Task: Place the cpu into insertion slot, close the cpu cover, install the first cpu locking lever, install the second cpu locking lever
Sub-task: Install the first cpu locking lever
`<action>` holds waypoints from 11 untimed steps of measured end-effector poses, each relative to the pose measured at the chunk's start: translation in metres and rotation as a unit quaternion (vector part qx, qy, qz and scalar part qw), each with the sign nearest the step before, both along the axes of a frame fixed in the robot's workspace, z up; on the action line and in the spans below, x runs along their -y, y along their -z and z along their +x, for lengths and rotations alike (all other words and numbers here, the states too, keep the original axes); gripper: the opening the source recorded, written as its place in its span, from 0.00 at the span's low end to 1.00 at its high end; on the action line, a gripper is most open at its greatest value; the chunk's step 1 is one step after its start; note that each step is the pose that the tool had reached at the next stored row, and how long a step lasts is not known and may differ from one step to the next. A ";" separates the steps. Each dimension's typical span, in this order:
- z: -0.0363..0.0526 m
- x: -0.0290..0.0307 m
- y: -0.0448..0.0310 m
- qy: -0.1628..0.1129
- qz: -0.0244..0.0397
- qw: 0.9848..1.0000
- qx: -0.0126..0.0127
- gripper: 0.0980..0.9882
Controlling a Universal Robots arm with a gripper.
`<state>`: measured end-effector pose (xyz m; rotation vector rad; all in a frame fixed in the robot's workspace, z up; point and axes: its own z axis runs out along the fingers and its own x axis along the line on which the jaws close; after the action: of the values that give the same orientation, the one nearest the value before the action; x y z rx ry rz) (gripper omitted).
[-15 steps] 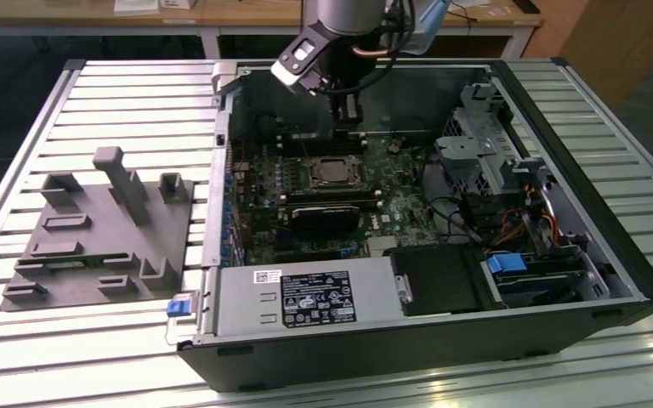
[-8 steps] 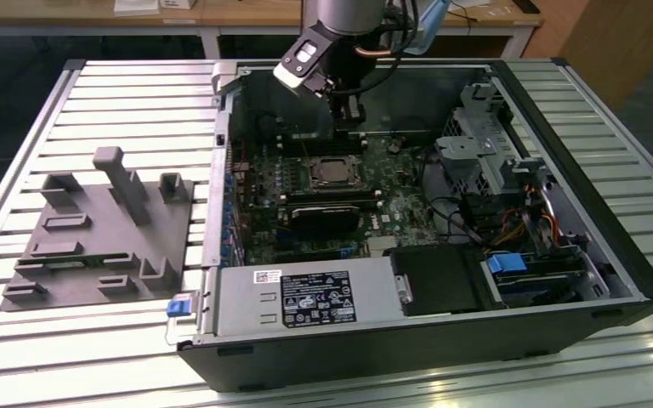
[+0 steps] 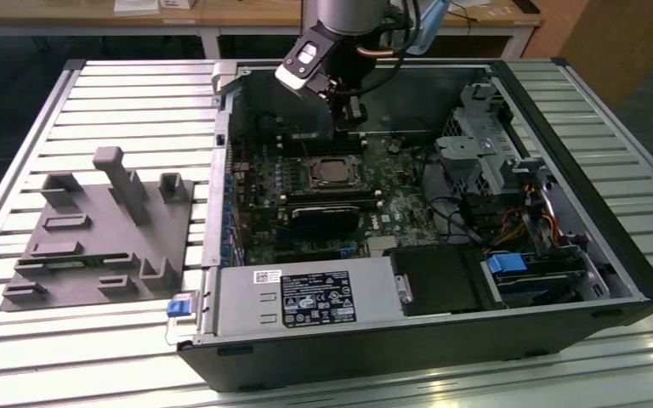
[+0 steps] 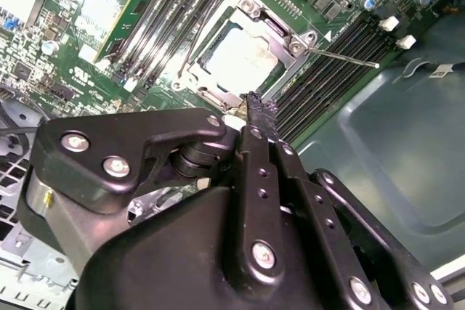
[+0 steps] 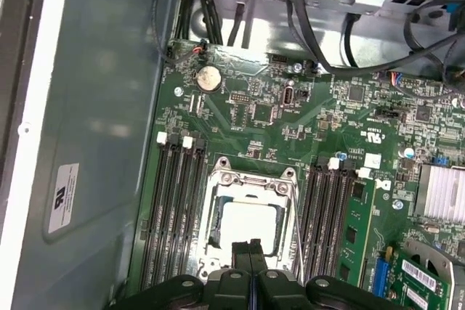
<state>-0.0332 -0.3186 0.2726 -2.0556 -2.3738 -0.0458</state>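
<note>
The hand (image 5: pixel 249 245), fingertips pressed together, hangs over one edge of the cpu (image 5: pixel 247 223), which lies framed by the cpu cover (image 5: pixel 251 181), between black memory slots (image 5: pixel 173 208) on the green motherboard (image 5: pixel 290 117).

Motherboard (image 5: pixel 254 117) is green with black memory slots (image 5: pixel 174 208). The cpu (image 5: pixel 247 226) top is pale silvery-grey, framed by the shiny silver cpu cover (image 5: pixel 251 178), and the gripper (image 5: pixel 249 248) is matte black with silver screw heads. Case (image 3: pixel 417 357) is black outside and grey-blue inside; table (image 3: pixel 133 93) is ribbed silver slats, fixture (image 3: pixel 99 229) plain grey, tab (image 3: pixel 176 308) blue.
</note>
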 end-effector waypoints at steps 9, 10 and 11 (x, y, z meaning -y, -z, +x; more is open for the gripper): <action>0.0000 0.0000 0.0000 -0.026 0.000 1.000 0.000 0.01; 0.0000 0.0000 0.0000 -0.028 0.000 1.000 0.000 0.01; 0.0000 0.0000 0.0000 -0.030 0.000 1.000 0.000 0.01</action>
<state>-0.0332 -0.3186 0.2726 -1.9826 -2.4339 -0.0458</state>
